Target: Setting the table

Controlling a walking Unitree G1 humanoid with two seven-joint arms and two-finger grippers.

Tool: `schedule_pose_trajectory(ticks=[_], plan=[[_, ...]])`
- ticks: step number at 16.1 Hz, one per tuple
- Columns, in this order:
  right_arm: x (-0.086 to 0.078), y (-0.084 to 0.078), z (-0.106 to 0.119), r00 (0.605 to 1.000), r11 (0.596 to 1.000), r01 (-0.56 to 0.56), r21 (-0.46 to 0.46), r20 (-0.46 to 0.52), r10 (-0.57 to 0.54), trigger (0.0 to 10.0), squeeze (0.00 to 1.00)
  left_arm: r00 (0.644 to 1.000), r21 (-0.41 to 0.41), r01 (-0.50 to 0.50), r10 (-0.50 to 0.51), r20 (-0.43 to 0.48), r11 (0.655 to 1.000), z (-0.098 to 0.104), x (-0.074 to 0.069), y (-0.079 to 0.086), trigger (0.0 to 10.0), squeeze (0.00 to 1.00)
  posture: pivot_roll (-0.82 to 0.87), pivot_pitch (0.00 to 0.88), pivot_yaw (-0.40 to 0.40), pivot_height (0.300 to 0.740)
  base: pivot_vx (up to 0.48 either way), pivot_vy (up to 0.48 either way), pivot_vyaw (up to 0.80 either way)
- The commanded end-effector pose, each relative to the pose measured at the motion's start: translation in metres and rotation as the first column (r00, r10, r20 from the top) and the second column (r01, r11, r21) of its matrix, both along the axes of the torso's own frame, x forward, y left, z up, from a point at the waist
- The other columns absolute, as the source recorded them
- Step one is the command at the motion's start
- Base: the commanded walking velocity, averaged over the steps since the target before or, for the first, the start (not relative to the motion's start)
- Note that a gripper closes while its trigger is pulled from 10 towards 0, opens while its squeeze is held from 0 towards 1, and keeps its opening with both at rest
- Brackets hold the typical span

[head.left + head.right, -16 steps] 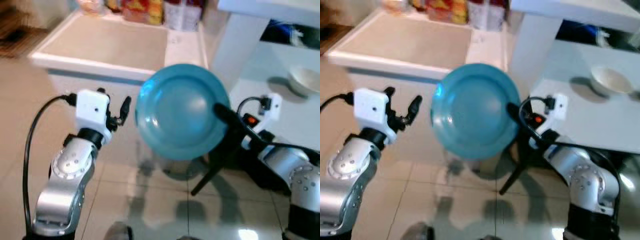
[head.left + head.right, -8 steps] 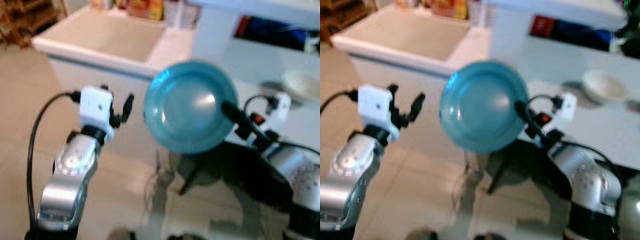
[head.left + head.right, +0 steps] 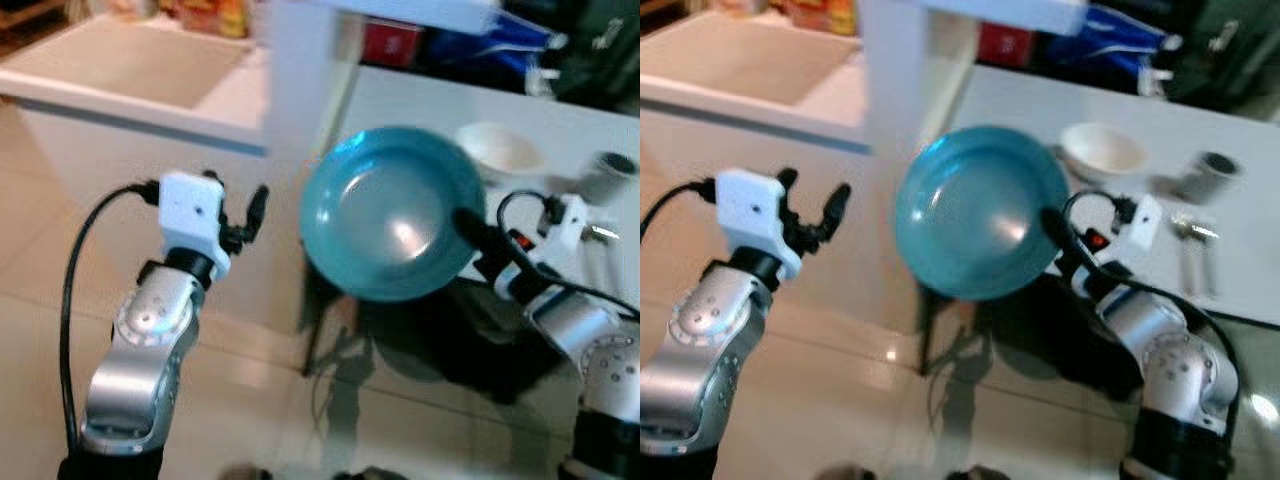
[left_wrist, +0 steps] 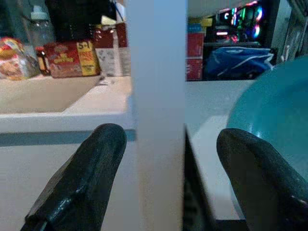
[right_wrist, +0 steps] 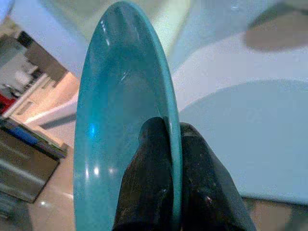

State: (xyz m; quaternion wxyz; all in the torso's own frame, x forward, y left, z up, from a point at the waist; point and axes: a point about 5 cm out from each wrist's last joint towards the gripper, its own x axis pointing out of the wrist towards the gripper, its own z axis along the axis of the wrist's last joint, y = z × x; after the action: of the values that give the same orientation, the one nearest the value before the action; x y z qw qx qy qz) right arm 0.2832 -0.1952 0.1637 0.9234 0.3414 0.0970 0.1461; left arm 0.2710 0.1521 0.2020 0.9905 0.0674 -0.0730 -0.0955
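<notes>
Teal plate, rim clamped in right gripper jaws; left gripper jaws apart.

Teal plate: round, glossy, shallow with raised rim, empty. Held off the surface, tilted steeply, concave face toward the head camera. Right gripper pinches its rim edge-on, one black finger on each face, at the table edge.

1 teal plate, 1 white bowl, 1 grey cup, 2 pincers.
</notes>
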Motion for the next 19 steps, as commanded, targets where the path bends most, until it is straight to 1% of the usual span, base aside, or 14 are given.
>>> schedule_pose_trajectory(ticks=[1, 2, 7, 11, 13, 15, 18, 19], plan=[[0.0, 0.004, 0.001, 1.0, 1.0, -0.013, 0.0, 0.0, 0.013, 10.0, 0.0, 1.0, -0.009, -0.009, 0.009, -0.013, 1.0, 0.0, 0.001, 0.003, 10.0, 0.0, 0.0, 0.063, -0.065, 0.74, 0.0, 0.0, 0.0], [0.0, 0.005, -0.001, 1.0, 1.0, -0.014, 0.006, -0.014, 0.014, 10.0, 0.0, 1.0, 0.003, 0.014, -0.014, -0.004, 1.0, -0.001, 0.001, 0.002, 10.0, 0.0, 0.0, 0.066, -0.061, 0.74, 0.0, 0.0, -0.77], [-0.002, 0.003, -0.005, 0.999, 1.0, 0.004, 0.012, -0.046, -0.003, 10.0, 0.0, 0.999, -0.003, 0.044, -0.044, -0.002, 0.999, 0.0, 0.0, 0.0, 10.0, 0.0, -0.01, 0.07, -0.058, 0.74, 0.399, 0.0, -0.76], [-0.002, 0.007, -0.009, 0.996, 1.0, -0.022, 0.016, -0.082, 0.023, 10.0, 0.0, 0.999, 0.005, 0.045, -0.045, -0.002, 0.999, 0.0, -0.001, 0.002, 10.0, 0.0, 0.0, 0.075, -0.057, 0.74, 0.399, 0.0, 0.0], [-0.005, 0.011, -0.012, 0.991, 0.997, -0.055, 0.046, -0.12, 0.061, 10.0, 0.0, 0.999, 0.01, 0.044, -0.044, -0.003, 0.999, 0.0, -0.002, 0.003, 10.0, 0.0, 0.0, 0.077, -0.057, 0.74, 0.379, 0.0, 0.0], [-0.009, 0.015, -0.015, 0.981, 0.988, -0.107, 0.108, -0.15, 0.123, 10.0, 0.0, 0.999, 0.013, 0.041, -0.041, -0.004, 0.999, 0.0, -0.003, 0.004, 10.0, 0.0, 0.0, 0.083, -0.058, 0.74, 0.368, 0.0, 0.0], [-0.008, 0.014, -0.015, 0.977, 0.979, -0.105, 0.174, -0.165, 0.135, 10.0, 0.0, 0.999, 0.022, 0.039, -0.039, -0.014, 0.999, 0.0, -0.001, 0.006, 10.0, 0.0, 0.0, 0.09, -0.059, 0.74, 0.344, 0.0, 0.0], [-0.008, 0.015, -0.015, 0.975, 0.974, -0.112, 0.195, -0.167, 0.146, 10.0, 0.0, 0.999, 0.021, 0.048, -0.047, -0.027, 0.999, -0.001, -0.002, 0.007, 10.0, 0.0, 0.01, 0.093, -0.059, 0.74, 0.0, 0.0, 0.0]])
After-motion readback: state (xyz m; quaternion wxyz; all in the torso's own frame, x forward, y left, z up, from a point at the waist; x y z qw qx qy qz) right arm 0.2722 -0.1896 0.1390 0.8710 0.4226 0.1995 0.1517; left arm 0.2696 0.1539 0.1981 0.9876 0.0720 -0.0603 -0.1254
